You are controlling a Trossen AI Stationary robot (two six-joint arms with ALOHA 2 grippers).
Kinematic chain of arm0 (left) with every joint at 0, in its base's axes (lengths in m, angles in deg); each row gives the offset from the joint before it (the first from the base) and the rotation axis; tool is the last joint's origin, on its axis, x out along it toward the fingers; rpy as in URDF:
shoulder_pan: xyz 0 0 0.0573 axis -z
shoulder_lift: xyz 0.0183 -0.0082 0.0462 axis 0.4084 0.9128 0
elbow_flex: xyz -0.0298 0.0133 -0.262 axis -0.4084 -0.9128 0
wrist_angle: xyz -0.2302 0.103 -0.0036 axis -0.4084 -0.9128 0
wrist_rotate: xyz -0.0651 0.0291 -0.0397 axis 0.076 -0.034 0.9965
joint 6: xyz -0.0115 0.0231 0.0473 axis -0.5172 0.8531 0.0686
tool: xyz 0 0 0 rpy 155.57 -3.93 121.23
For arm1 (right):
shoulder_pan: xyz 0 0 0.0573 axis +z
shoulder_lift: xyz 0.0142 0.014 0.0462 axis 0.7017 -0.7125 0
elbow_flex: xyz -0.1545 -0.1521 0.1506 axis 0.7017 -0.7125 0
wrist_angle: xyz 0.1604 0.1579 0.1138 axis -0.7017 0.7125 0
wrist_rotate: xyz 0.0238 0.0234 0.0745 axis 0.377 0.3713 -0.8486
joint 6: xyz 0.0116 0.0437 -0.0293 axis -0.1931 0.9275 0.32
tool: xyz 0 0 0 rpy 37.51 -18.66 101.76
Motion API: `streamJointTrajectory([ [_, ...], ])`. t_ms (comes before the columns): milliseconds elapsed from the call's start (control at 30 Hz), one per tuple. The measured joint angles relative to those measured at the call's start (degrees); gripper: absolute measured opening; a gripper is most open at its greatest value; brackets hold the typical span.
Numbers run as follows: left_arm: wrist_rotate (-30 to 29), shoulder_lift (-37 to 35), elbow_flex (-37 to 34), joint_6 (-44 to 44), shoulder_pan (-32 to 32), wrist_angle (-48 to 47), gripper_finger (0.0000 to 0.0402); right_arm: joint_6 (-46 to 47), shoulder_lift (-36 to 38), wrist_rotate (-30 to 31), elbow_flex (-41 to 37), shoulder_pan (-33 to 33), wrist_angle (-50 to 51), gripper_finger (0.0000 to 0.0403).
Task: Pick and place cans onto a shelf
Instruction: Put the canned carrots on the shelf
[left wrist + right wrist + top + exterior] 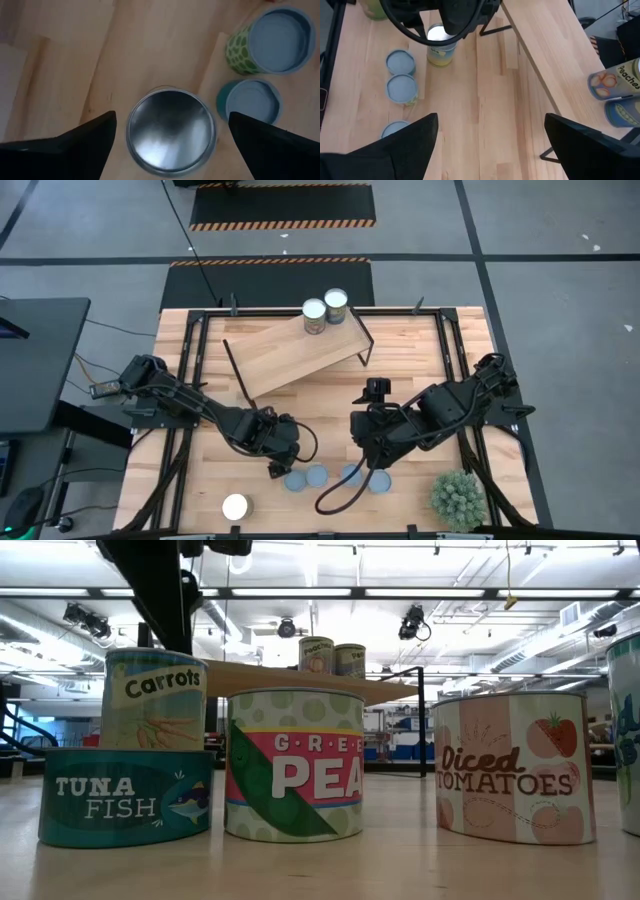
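My left gripper (273,454) is open and points down, its fingers on either side of a silver-topped can (170,131) without touching it. This is the Carrots can (155,700), which stands on the table. Next to it stand a blue-topped peas can (277,42) and a teal tuna can (251,100). My right gripper (366,452) is open and empty above the table (490,145). Several blue-topped cans (317,476) stand in a row near the front edge. Two cans (325,311) stand on the tilted wooden shelf (290,355).
A white-topped can (235,506) stands alone at the near left. A green spiky plant (458,498) stands at the near right. A diced tomatoes can (515,770) is the right part of the row. The shelf's black legs (238,375) stand on the table behind the grippers.
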Motion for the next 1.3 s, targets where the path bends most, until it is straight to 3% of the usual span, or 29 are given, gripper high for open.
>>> streamJointTrajectory([
  [567, 2.2, 0.0, -0.4, 0.0, -0.5, 0.5, 0.0389, 0.0, -0.1, -0.3, 0.0, -0.7, -0.9, 0.0373],
  [1067, 4.8, 4.0, -0.4, 0.8, -0.9, 0.7, 0.0389, -1.2, -0.1, -0.3, 0.0, -0.7, -2.1, 0.0373],
  [1300, 7.9, 6.3, -0.4, 1.8, -1.8, 2.0, 0.0368, -1.2, 1.1, -0.4, 0.0, -0.7, 4.3, 0.0373],
])
